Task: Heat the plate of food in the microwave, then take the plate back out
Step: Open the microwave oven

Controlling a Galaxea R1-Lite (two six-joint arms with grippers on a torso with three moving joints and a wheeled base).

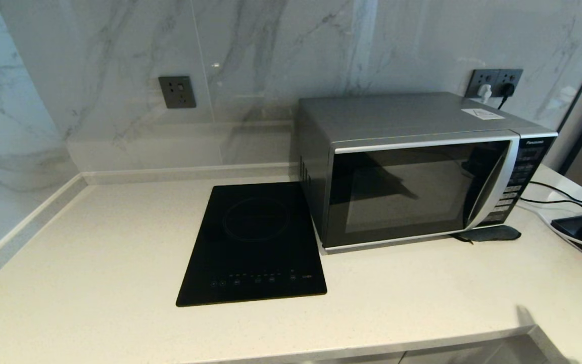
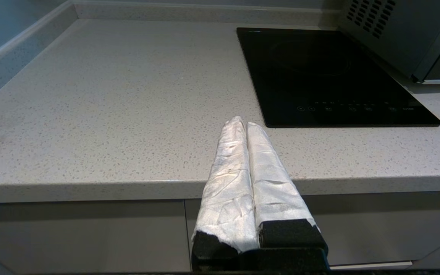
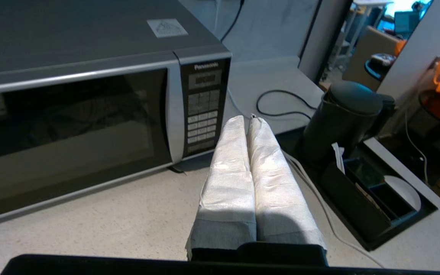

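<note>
Left gripper (image 2: 243, 123): I see its two white-wrapped fingers pressed together with nothing between them, held out past the front edge of the counter (image 2: 109, 114), which lies beyond and below the tips.
Right gripper (image 3: 248, 119): fingers likewise closed flat against each other, holding nothing; I read it as hanging above the counter in front of the microwave's button panel (image 3: 204, 109).
Microwave (image 1: 422, 167): silver box at the back right of the counter, dark glass door closed, plugged in behind at the wall socket (image 1: 495, 83).
Microwave contents: I cannot tell; the glass shows only reflections.
Plate of food: I find it in none of my three views.
Induction cooktop (image 1: 255, 242): flat black panel set in the counter just beside the microwave, on its left; nothing on it.
Dark pad (image 1: 488, 233): small flat piece lying under the microwave's front right corner.
Black tray (image 3: 376, 198): right of the microwave; it holds a black kettle (image 3: 342, 118), a divided black box with a white packet standing in it, and a white disc.
</note>
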